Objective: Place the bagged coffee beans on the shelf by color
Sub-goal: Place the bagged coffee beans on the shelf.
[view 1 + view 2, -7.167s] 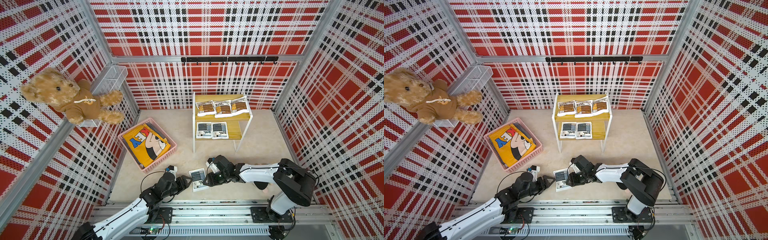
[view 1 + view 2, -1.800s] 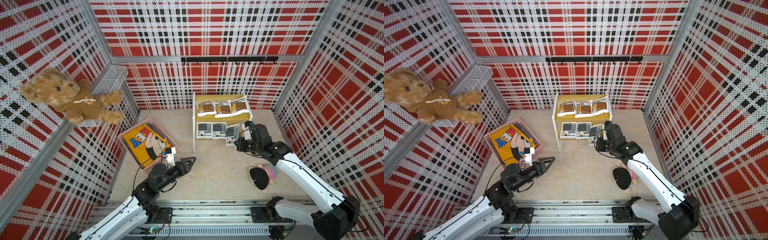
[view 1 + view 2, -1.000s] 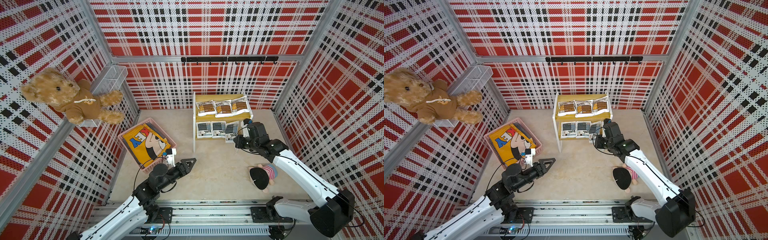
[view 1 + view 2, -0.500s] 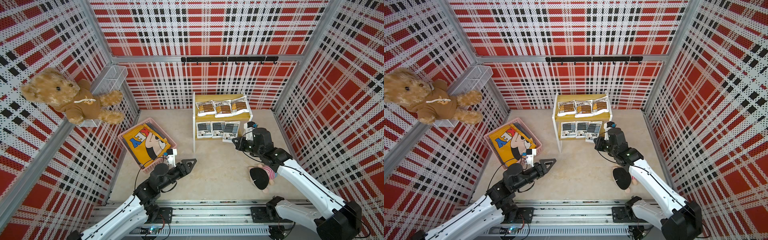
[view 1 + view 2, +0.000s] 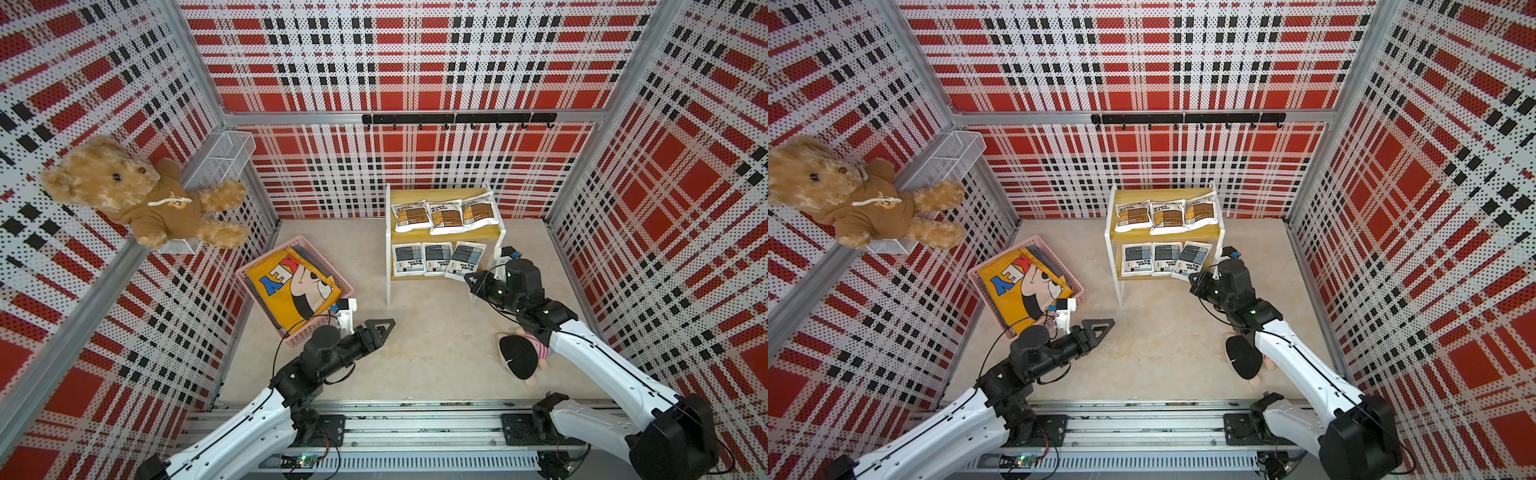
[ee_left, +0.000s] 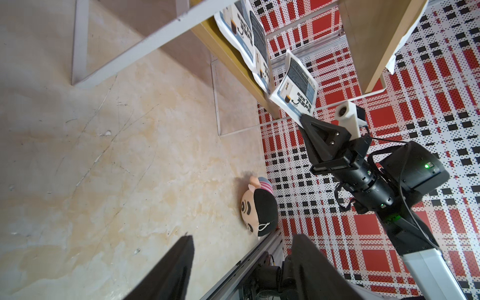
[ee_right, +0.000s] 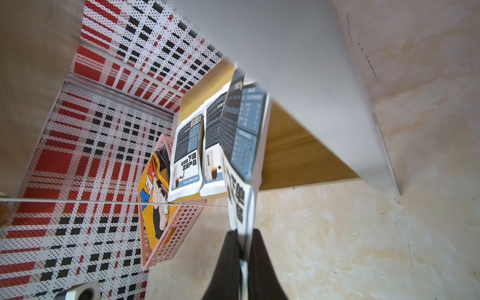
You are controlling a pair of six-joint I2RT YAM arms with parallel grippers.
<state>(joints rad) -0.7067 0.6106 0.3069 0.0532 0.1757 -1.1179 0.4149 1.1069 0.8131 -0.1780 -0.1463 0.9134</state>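
The shelf [image 5: 440, 194] stands at the back. Three brown-panel coffee bags [image 5: 446, 214] lie in a row on its top board. Two grey-panel bags [image 5: 422, 258] lie side by side on the lower board. A third grey-panel bag [image 5: 466, 259] rests tilted at that board's right end, overhanging the front edge. My right gripper [image 5: 469, 279] is shut on its near edge; the right wrist view shows the bag [image 7: 242, 135] pinched between the fingers, gripper [image 7: 243, 233]. My left gripper [image 5: 388, 323] hovers open and empty over the floor, left of the shelf.
A pink basket [image 5: 347, 286] holding a yellow cartoon cloth sits left of the shelf, close to my left wrist. A small plush doll [image 5: 521, 357] lies on the floor under my right arm. A teddy bear [image 5: 137, 195] and a white wire basket [image 5: 220, 162] hang on the left wall.
My right wrist has risen and moved out to the shelf, and the grey bag it holds has come up from the floor to the lower board. The left arm has also risen.
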